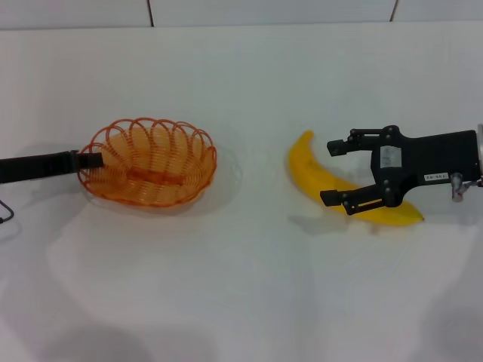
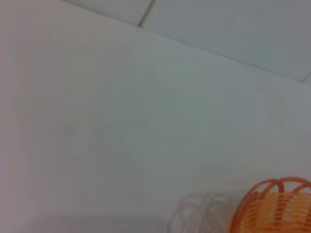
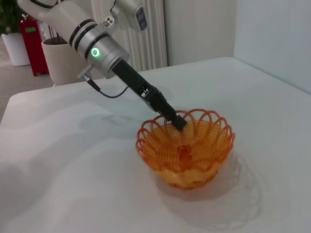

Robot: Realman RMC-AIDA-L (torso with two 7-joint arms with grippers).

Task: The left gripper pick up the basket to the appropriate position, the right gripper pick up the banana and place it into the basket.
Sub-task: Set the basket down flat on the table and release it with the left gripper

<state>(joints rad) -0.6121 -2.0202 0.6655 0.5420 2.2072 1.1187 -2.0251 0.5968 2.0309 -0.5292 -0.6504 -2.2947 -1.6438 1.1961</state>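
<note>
The orange wire basket (image 1: 149,161) stands at the left of the white table. My left gripper (image 1: 92,160) comes in from the left and is shut on the basket's left rim; the right wrist view shows it (image 3: 176,121) clamped on the rim of the basket (image 3: 187,148). The left wrist view shows only a piece of the basket's rim (image 2: 274,206). The yellow banana (image 1: 306,166) lies on the table at the right. My right gripper (image 1: 330,172) is open just above the banana, one finger over it and the other beyond it.
The white table (image 1: 249,286) stretches around both objects, and its far edge meets a tiled wall (image 1: 264,9). In the right wrist view, a potted plant (image 3: 12,39) and a pleated curtain stand beyond the table.
</note>
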